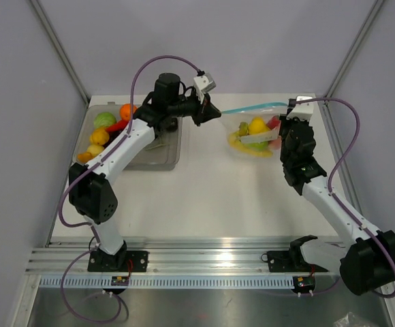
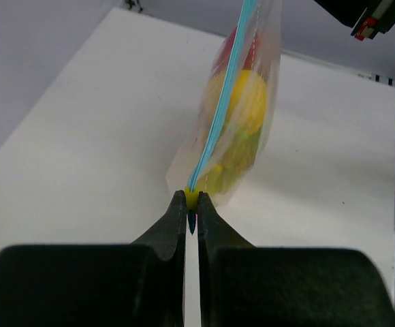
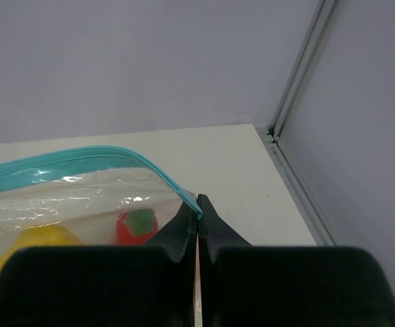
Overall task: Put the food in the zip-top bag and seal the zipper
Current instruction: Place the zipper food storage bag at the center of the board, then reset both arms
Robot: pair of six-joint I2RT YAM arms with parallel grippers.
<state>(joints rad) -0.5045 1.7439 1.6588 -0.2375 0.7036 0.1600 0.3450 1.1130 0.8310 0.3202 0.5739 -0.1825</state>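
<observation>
The bag (image 1: 253,136) of food (image 2: 248,99) hangs taut between both grippers. Left gripper (image 2: 191,203) pinches one end of the zipper (image 2: 217,109), right gripper (image 3: 197,206) the other (bag looks limp, slippery; zipper stiffer, so hold there).

Left arm (image 1: 119,153) and right arm (image 1: 334,201): white shells, black joints, a purple cable (image 1: 158,59) looping along each, black bases bolted on the silver rail (image 1: 211,262). Black tapered tool fingers (image 2: 163,235).

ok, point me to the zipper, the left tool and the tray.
zipper (image 2: 215,116), left wrist view, middle of the teal strip.
left tool (image 2: 191,199), left wrist view, between its fingertips.
tray (image 1: 158,155), top external view, bare floor near right end.
</observation>
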